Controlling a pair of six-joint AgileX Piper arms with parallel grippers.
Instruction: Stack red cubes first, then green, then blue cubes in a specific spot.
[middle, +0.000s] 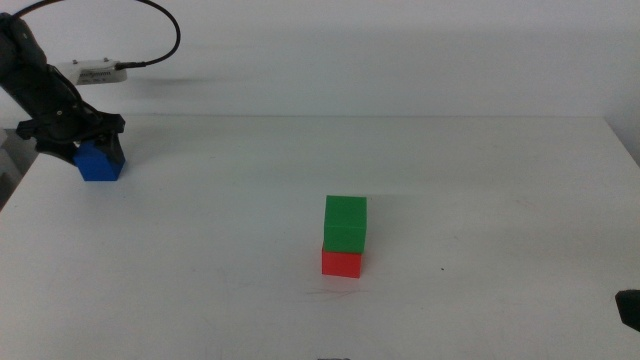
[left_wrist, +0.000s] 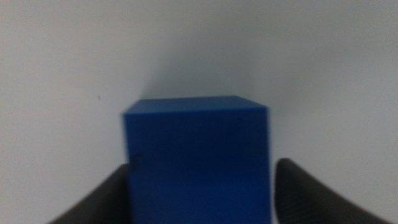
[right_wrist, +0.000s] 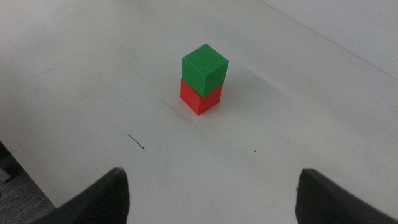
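resting on the white table (middle: 480, 180), my left gripper (middle: 92, 150) sits at the far left, jaws astride the blue cube (middle: 99, 163), one touching, the other just clear. my right gripper (right_wrist: 211, 193) waits spread near the right edge. mid-table, green cube (middle: 345, 222) tops red cube (middle: 342, 262).

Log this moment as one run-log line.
stack: green cube on red cube | left gripper around blue cube, far left | right gripper open, waiting

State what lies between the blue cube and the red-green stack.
Middle view: only bare white table separates the blue cube from the green cube atop the red cube.
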